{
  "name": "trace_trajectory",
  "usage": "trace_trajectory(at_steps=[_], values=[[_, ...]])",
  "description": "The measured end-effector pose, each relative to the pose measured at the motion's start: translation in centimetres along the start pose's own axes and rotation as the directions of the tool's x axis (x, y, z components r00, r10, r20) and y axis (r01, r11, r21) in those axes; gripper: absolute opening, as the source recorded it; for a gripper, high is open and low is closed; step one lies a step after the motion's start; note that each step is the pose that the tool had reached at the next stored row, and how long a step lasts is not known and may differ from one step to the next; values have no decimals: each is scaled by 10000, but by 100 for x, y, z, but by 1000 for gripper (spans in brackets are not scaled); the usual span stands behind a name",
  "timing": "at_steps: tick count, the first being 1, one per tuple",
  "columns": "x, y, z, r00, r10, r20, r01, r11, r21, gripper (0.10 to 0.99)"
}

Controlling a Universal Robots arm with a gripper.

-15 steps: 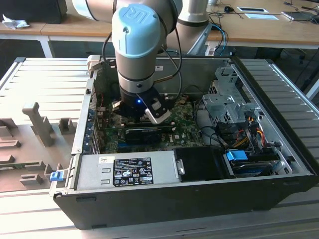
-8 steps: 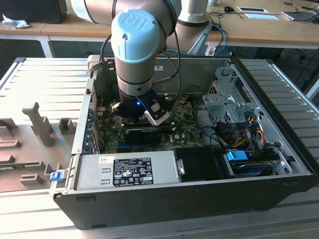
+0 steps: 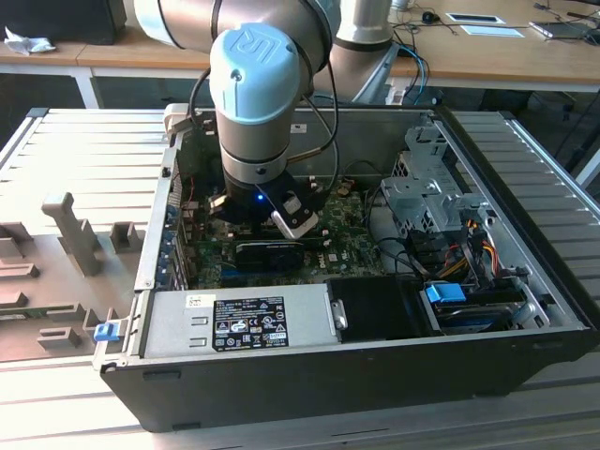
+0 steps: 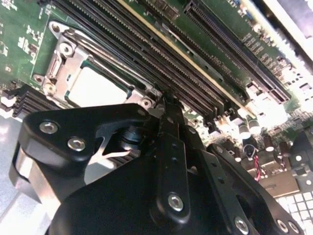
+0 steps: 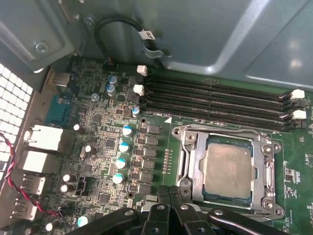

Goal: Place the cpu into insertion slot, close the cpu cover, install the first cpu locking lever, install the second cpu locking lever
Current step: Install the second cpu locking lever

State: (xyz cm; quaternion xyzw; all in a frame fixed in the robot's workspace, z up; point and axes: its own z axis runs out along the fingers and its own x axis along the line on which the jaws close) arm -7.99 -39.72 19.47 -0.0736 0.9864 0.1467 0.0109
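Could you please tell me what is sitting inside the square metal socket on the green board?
The pale silvery square cpu lies inside the silver-rimmed insertion slot, with the thin metal cpu cover framing it. The contacts beneath are hidden by the chip.

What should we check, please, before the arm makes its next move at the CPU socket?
1. The cpu seated in the insertion slot: ok, it lies flat inside the rim.
2. The cpu cover down: ok, its frame lies around the chip's face in both wrist views.
3. Both locking levers latched: cannot tell.
4. The gripper empty: ok, its fingers are shut with nothing between them.
5. Gripper placement: ok, it hangs at the socket's edge, inside the computer case.
6. Fingertips touching the socket: cannot tell.
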Motion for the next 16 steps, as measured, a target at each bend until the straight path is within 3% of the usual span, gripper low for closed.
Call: trace_trajectory(at_steps=[9,16], values=[[-8,59,-194,10000,-1,1,1,10000,-4,106],[-11,76,-247,10000,-2,3,2,10000,-9,106]])
